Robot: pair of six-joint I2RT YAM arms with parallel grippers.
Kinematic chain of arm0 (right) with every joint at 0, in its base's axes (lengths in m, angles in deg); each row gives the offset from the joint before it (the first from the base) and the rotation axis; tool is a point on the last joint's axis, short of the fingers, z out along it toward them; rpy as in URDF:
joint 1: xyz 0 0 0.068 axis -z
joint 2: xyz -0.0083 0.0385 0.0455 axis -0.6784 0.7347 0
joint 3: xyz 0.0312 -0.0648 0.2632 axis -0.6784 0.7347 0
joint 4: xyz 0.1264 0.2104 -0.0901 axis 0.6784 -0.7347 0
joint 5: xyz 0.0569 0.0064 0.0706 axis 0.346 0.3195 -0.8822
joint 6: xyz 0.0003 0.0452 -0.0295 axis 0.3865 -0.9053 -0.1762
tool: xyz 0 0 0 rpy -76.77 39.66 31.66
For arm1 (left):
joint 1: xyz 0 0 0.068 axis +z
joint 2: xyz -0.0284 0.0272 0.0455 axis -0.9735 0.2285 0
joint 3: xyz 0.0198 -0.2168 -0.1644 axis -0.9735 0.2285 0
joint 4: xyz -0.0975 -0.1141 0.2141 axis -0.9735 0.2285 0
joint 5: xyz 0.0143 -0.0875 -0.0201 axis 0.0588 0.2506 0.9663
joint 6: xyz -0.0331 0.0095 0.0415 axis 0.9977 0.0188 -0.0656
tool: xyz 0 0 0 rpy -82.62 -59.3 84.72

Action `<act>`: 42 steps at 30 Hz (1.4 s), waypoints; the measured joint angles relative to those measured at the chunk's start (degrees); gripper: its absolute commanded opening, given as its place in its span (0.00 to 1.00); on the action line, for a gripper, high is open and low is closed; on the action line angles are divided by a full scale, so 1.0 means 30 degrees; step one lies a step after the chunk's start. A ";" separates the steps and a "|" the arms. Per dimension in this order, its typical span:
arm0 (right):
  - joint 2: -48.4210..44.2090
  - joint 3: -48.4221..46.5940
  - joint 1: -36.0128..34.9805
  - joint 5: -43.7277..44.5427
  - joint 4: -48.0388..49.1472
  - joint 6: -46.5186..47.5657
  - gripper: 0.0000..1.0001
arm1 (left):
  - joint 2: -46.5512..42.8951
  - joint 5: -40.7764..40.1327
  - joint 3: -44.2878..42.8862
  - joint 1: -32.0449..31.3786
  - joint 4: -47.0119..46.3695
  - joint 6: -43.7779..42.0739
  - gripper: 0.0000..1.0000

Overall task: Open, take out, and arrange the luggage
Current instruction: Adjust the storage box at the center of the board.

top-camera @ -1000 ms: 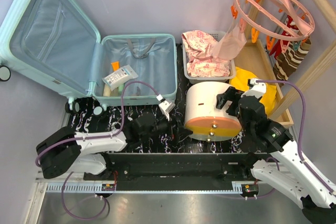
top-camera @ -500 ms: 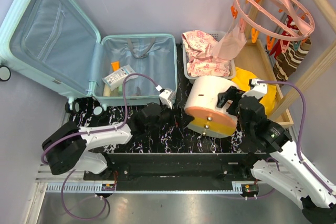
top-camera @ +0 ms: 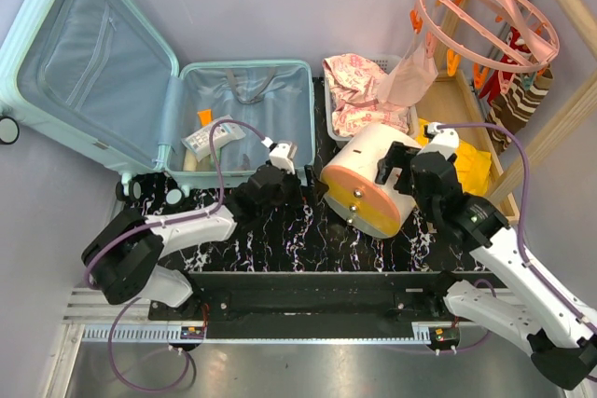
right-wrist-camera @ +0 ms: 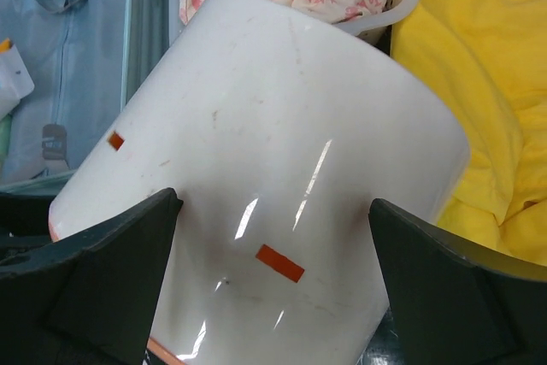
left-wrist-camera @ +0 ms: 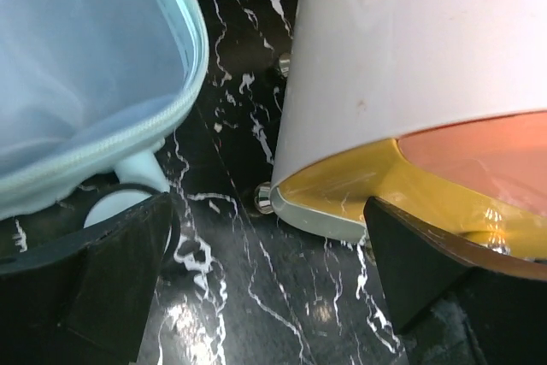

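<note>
**Grippers both spread wide, nothing clasped; luggage open at far left**

Far left: luggage (top-camera: 93,72), pale mint hard shell, ribbed, rounded corners. Lid stands propped against the wall; base lies flat on the desk (top-camera: 280,240), which is black with white marble veining. Grey-blue fabric lining, loose straps. A white flat packet (top-camera: 201,140) and an orange-capped tube (top-camera: 203,116) lie at the base's left end.

Left gripper (top-camera: 308,188), low over the desk just off the luggage's near right corner. Jaws wide, empty. Wrist view: zip-edged mint rim (left-wrist-camera: 184,83) on one side, the cylinder's glossy edge on the other.

Centre: cream cylinder (top-camera: 364,184), smooth plastic, flat orange end tipped toward the left arm, small metal studs at the end's middle.

Right gripper (right-wrist-camera: 275,207) over the cylinder's curved wall, jaws wide; the wall runs broader than their span. Contact: cannot tell.

Behind: white mesh basket (top-camera: 408,118) with crumpled pink-print cloth (top-camera: 359,90). Right: yellow fleecy cloth (top-camera: 471,160); above it, a pink round plastic hanger (top-camera: 485,16).
</note>
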 measured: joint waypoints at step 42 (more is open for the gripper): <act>0.3177 -0.1574 0.9537 -0.6980 0.2055 0.4284 1.00 | 0.1086 0.0845 -0.3300 0.1880 -0.0066 -0.0066 0.99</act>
